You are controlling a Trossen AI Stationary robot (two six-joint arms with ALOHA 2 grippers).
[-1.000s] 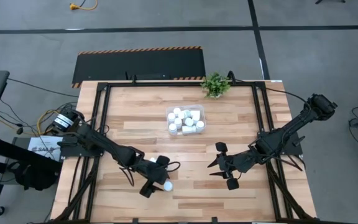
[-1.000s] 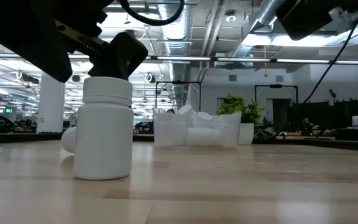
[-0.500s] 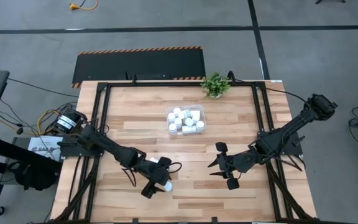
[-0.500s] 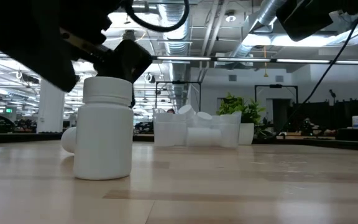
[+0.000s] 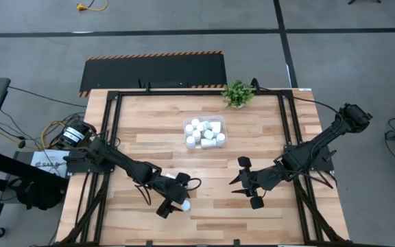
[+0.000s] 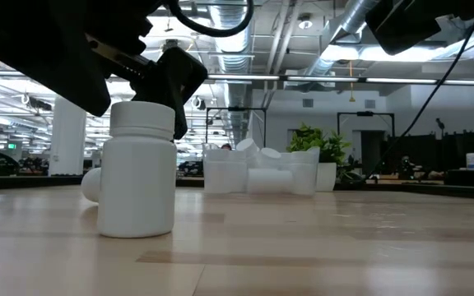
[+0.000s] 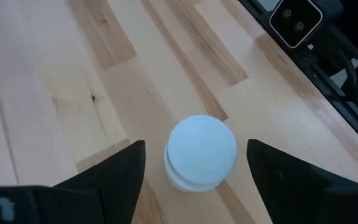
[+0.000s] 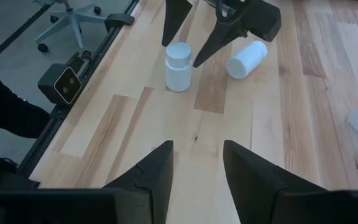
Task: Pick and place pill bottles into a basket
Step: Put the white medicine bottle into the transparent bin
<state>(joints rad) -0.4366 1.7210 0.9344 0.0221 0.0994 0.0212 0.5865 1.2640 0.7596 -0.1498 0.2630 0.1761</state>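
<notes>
Hovering directly over an upright pill bottle [image 5: 184, 204], the left gripper [image 5: 172, 200] is spreading its two fingers [image 7: 114, 171] wide, one on each side of the white cap without touching it. That bottle is standing on the wooden table [image 5: 142, 123], well apart from the clear basket [image 5: 206, 133] and toward the table's near edge from it. A second pill bottle [image 8: 246, 59] is lying on its side just beside the upright one, on the side facing the basket; in the low view it is peeking out from behind the standing bottle [image 6: 137, 170].

The basket [image 6: 260, 177] is sitting near the small green potted plant [image 5: 237, 93] and is holding a cluster of white bottles [image 5: 204, 130], some upright and some tipped.

The right gripper [image 5: 246, 182] is waiting to the side of the standing bottle, well apart from it and below the basket in the overhead view. Its fingers [image 8: 146, 174] are released, parted with bare wood showing between them, gripping nothing. A black camera box [image 8: 68, 84] is sitting on the table's dark frame near the upright bottle.
</notes>
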